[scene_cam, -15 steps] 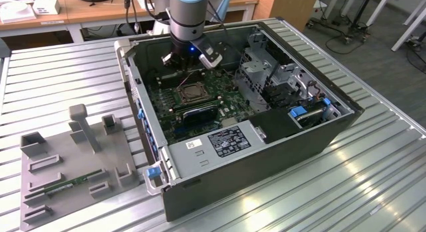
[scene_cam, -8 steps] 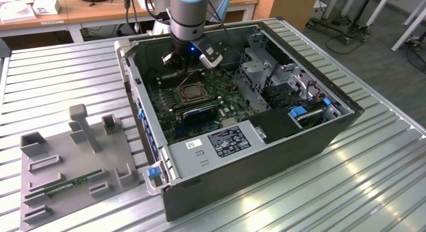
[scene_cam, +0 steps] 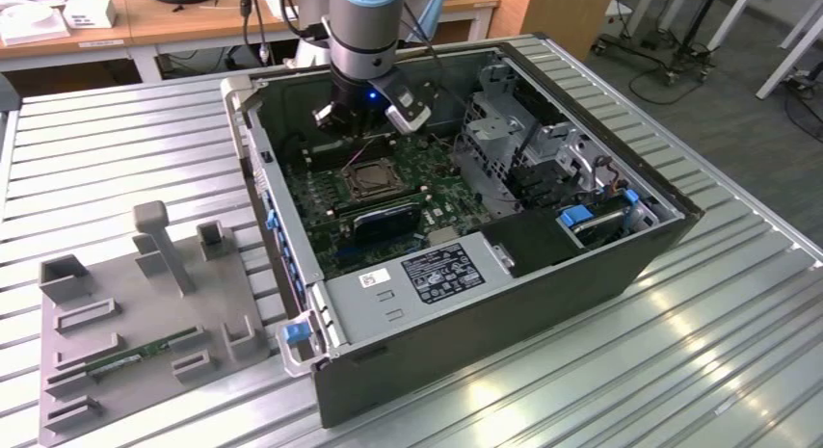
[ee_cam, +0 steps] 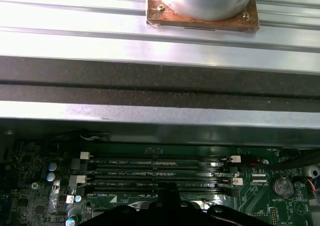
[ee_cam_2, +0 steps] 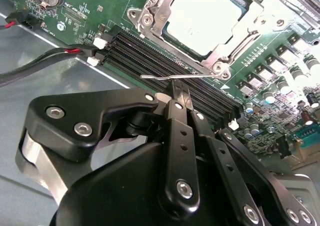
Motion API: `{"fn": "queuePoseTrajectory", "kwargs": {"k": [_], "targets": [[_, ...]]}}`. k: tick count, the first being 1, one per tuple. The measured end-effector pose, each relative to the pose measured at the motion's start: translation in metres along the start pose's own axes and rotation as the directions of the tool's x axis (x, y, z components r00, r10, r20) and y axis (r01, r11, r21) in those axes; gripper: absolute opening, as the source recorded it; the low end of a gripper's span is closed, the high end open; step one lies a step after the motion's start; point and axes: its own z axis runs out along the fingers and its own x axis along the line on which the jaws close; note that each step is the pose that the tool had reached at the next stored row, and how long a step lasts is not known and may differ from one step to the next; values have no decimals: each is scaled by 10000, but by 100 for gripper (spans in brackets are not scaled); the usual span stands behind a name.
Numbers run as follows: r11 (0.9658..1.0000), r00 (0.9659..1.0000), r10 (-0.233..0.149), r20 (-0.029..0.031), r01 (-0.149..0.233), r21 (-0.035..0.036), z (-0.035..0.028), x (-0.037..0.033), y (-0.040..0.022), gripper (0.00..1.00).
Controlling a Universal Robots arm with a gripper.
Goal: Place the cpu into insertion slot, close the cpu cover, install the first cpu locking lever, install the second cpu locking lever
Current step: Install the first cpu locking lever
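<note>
In the second wrist view the cpu (ee_cam_2: 207, 16) lies with its pale metal top in the insertion slot, and the silvery cpu cover (ee_cam_2: 152, 8) is folded down around it. A thin wire locking lever (ee_cam_2: 155, 77) sticks out along the socket's edge, over the memory slots. My gripper (ee_cam_2: 179, 92) is shut, its black tips right at this lever; I cannot tell whether they touch it. In the exterior view the gripper (scene_cam: 347, 130) hangs inside the open computer case, just behind the socket (scene_cam: 370, 180). The gripper's tips (ee_cam: 167, 188) hover over the memory slots in the first wrist view.
Long black memory slots (ee_cam_2: 145, 53) run beside the socket, with a red-and-black cable (ee_cam_2: 50, 56) nearby. The case walls (scene_cam: 450, 303) and a drive cage (scene_cam: 515, 140) hem in the board. A grey fixture (scene_cam: 129, 303) holding a green memory stick (scene_cam: 135, 356) stands on the ribbed table.
</note>
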Motion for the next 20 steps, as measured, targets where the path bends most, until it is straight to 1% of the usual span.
{"fn": "queuePoseTrajectory", "kwargs": {"k": [5, 11, 20], "targets": [[10000, 10000, 0, 0, 0, 1, 18, 2, -6, 11], [10000, 10000, -2, 0, 2, 2, 63, -2, -19, 11], [10000, 10000, 0, 0, 0, 2, 111, -50, -33, 11]]}}
